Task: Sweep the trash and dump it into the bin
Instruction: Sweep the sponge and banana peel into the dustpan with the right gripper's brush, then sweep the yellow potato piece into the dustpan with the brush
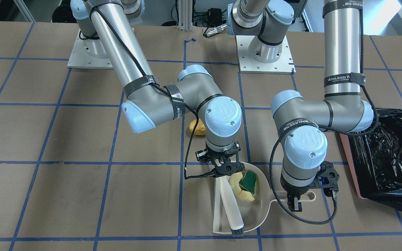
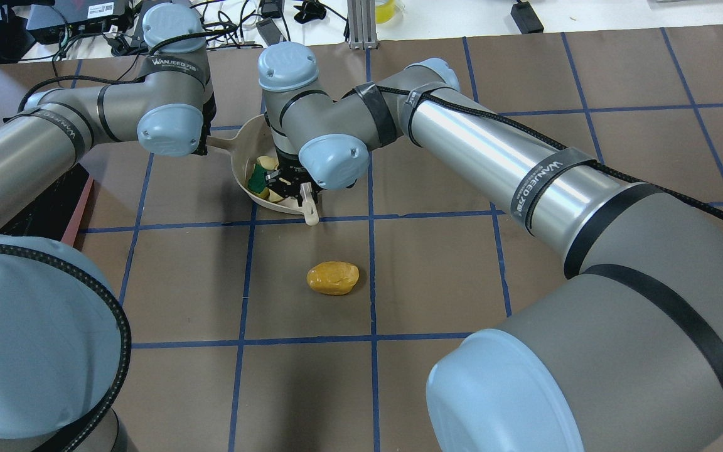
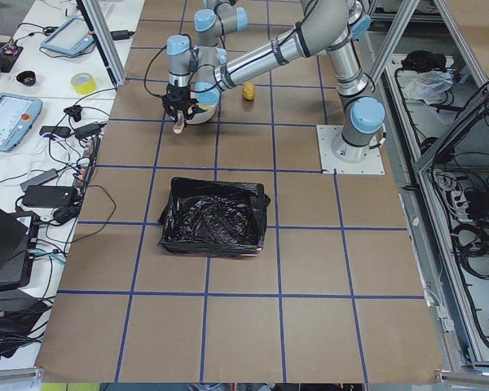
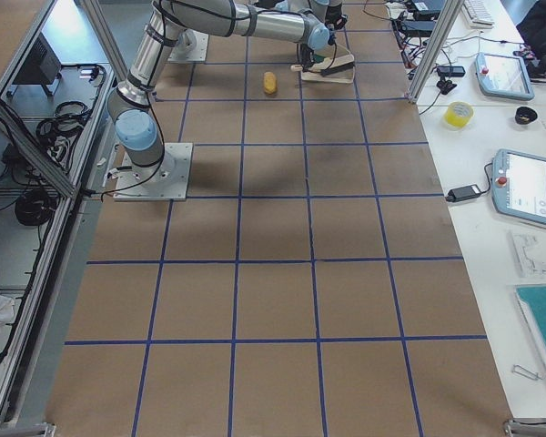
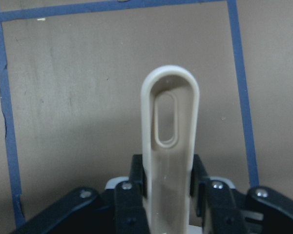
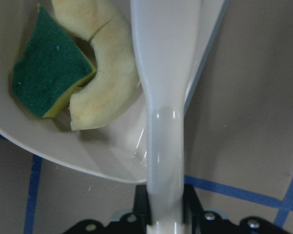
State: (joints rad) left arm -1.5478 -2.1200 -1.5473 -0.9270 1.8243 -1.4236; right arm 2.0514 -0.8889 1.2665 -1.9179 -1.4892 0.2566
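Now pinching the dustpan [image 1: 257,212] by its handle with the left gripper [image 5: 168,183], fingers [image 5: 201,181] pressed against both sides. Clamping the brush [image 1: 230,205] by its handle with the right gripper [image 6: 166,207]. Just beside that gripper, inside the dustpan: sponge block [image 6: 49,80] touching the crescent slice [image 6: 112,63]. Behind it, toward the robot's base, apart on the table [image 1: 47,195]: potato lump [image 2: 333,278]. Off to the left gripper's outer side: bin [image 1: 386,157].

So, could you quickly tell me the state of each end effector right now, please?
Left end effector: closed on the dustpan handle.
Right end effector: closed on the brush handle.
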